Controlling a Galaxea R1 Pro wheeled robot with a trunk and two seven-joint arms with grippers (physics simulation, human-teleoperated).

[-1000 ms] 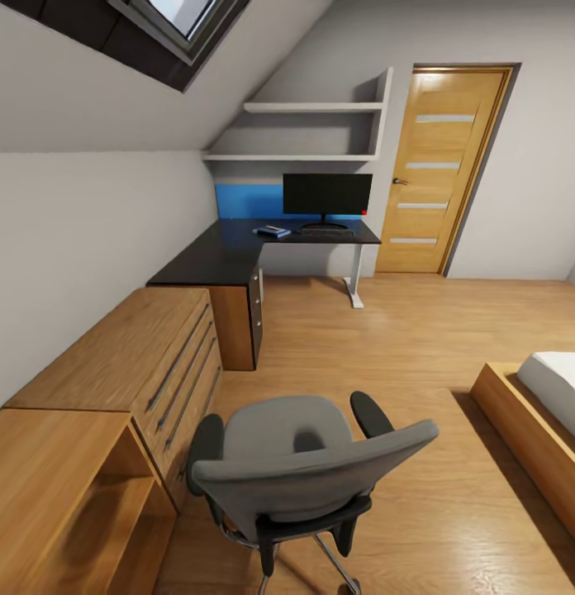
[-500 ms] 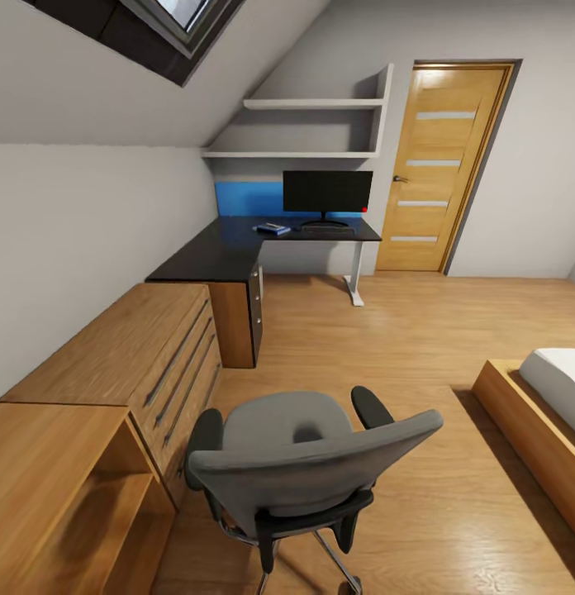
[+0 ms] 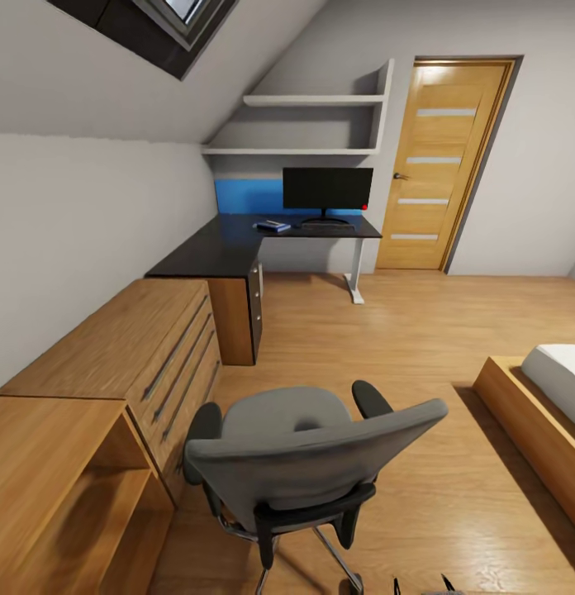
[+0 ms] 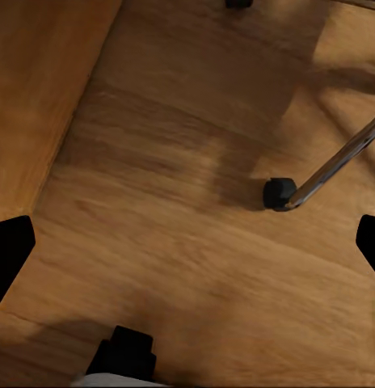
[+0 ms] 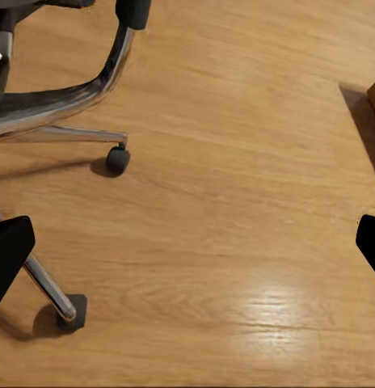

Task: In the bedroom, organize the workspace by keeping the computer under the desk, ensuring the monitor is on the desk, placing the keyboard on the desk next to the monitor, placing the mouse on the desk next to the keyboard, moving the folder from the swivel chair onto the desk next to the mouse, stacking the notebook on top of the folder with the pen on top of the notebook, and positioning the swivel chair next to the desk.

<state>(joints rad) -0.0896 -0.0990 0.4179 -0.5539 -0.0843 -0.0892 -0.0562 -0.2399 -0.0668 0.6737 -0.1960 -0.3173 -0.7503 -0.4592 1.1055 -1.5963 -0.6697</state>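
Low wooden cabinets (image 3: 114, 364) at 9 o'clock, open compartment bare inside. Swivel chair (image 3: 308, 463) at 6 o'clock: grey seat and back, black armrests, seat bare; chrome leg and castor (image 4: 278, 194) over plank floor (image 3: 387, 330). L-shaped black desk (image 3: 230, 248) at 12 o'clock carries blue folder (image 3: 273, 226), monitor (image 3: 327, 188), keyboard (image 3: 327, 225). Left gripper (image 4: 187, 242) fingers spread wide apart, empty; right gripper (image 5: 187, 242) likewise. Bed (image 3: 544, 413) at 3 o'clock.

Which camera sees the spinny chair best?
The head view: it shows the swivel chair whole, with seat, back and armrests. The left wrist view catches one castor and a metal leg; the right wrist view shows base legs and two castors.
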